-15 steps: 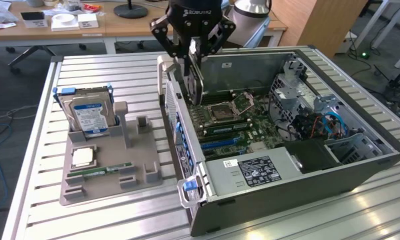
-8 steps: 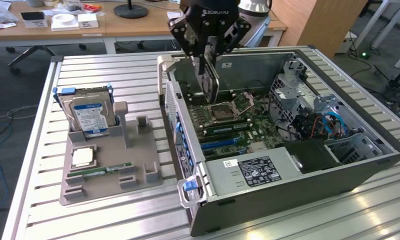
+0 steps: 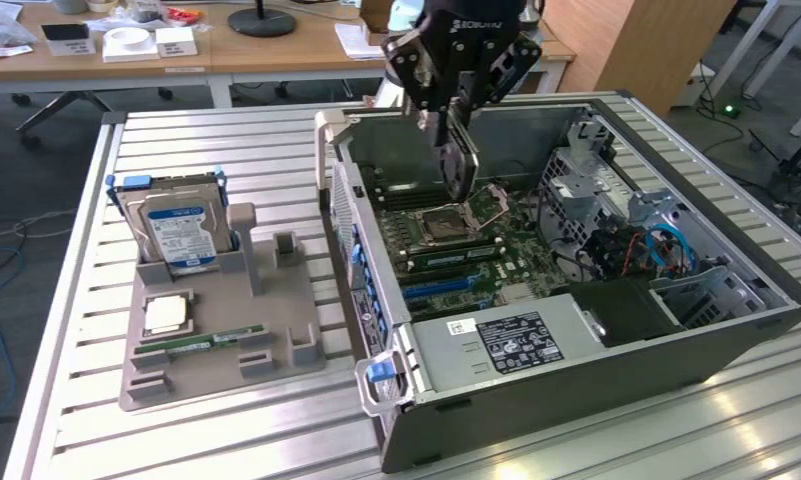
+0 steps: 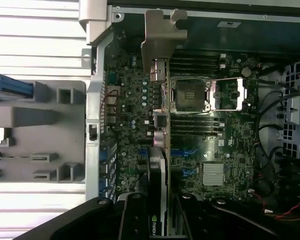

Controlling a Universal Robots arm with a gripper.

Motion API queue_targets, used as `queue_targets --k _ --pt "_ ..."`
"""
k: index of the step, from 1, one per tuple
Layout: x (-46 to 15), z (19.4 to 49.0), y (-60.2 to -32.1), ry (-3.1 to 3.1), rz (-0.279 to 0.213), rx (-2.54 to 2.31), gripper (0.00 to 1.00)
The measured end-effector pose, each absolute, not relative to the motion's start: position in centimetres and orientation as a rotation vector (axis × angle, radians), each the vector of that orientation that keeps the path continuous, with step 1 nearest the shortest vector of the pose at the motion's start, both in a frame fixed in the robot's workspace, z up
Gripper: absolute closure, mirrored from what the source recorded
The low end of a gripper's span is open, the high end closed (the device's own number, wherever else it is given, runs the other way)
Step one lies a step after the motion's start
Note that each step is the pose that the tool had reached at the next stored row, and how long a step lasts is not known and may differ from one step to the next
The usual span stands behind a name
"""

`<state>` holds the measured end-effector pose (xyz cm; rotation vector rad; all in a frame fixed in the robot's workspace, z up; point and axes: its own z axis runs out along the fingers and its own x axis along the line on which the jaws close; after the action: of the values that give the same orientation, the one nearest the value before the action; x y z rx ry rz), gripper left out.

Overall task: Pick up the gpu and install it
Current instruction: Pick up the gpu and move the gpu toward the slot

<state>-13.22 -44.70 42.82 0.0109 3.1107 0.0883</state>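
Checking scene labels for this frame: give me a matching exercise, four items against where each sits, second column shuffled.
Things:
1. gpu
2. hard drive
3. memory stick
4. power supply

Places:
A. lying flat in the grey tray
B. held on edge in the gripper, over the motherboard
C. standing upright in the tray's holder
D. inside the case, label facing up

Pairs: 1-B, 2-C, 3-A, 4-D
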Motion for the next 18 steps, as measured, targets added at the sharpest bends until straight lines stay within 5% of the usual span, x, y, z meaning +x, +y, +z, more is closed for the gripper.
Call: queue_targets --k 18 --pt "-5.1 42.8 -44.7 3.11 0.1 0.011 0.73"
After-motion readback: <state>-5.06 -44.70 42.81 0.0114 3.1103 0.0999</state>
